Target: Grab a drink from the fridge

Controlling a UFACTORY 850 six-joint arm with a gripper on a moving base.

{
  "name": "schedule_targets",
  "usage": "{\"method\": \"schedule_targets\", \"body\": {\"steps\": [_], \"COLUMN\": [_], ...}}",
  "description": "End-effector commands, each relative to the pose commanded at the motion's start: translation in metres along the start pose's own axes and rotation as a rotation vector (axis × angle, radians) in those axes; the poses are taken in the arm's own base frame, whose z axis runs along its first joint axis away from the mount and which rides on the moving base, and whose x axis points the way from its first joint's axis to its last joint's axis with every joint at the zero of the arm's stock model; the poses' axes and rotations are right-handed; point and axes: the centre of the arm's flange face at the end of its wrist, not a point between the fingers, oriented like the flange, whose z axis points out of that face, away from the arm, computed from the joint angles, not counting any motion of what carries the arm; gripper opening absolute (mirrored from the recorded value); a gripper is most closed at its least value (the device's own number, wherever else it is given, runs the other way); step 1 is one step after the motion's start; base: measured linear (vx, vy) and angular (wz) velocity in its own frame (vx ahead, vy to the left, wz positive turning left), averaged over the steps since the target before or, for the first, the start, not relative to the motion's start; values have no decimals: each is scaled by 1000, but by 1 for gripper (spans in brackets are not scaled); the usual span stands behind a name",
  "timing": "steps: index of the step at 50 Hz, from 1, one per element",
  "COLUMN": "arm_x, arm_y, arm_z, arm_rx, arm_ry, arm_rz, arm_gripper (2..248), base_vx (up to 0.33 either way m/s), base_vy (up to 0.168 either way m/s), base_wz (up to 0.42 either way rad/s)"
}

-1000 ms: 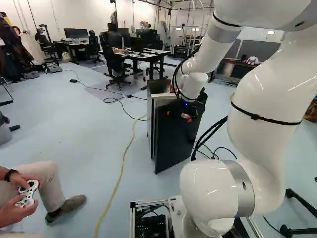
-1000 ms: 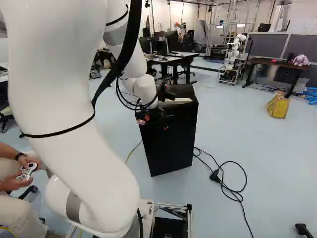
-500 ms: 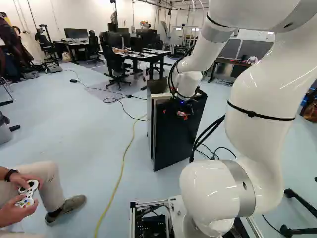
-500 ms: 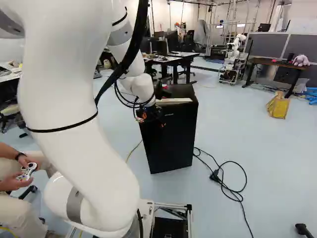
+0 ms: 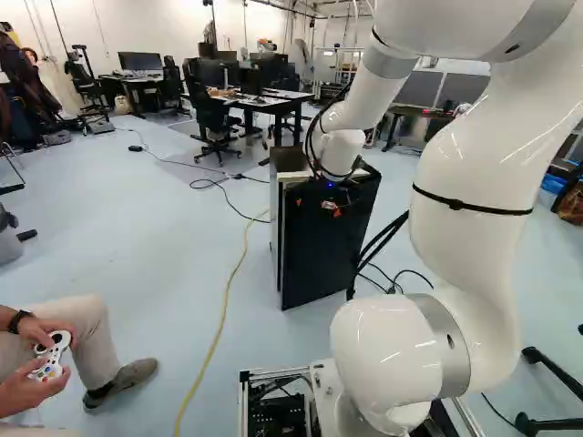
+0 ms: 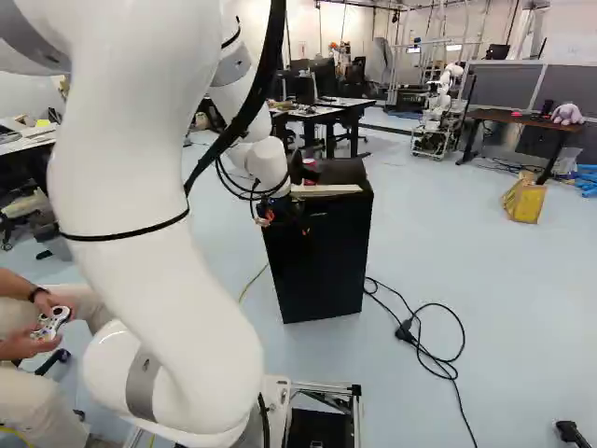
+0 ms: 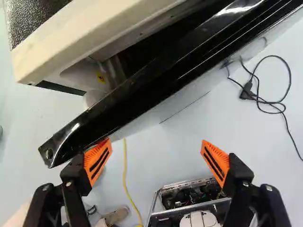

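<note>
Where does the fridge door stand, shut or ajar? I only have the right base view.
Observer: Ajar. The wrist view shows a dark gap between the door and the fridge's pale frame.
Operator: And the claw, open or shut?
Observer: The claw is open, its two orange pads wide apart.
Operator: Do both pads reach the door?
Observer: No. One overlaps the door's edge in the wrist view, contact unclear; the other is well off it.

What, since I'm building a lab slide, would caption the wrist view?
Open claw by the edge of a mini-fridge's black door, which stands ajar.
</note>
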Motion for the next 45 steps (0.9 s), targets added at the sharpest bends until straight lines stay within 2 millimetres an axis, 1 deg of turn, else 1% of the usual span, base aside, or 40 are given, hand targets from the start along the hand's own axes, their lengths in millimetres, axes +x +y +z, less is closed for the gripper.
{"method": "schedule_targets", "body": {"steps": [28, 45], "arm_x": [15, 22], "arm_y": [-12, -16], "arm_z": [8, 12], "arm_rx": [8, 11], "arm_ry": [7, 11], "arm_rz": [-14, -16], "arm_gripper": [247, 247], "base_vx": [0, 0], "base_vy": [0, 0], "base_wz": [0, 0]}}
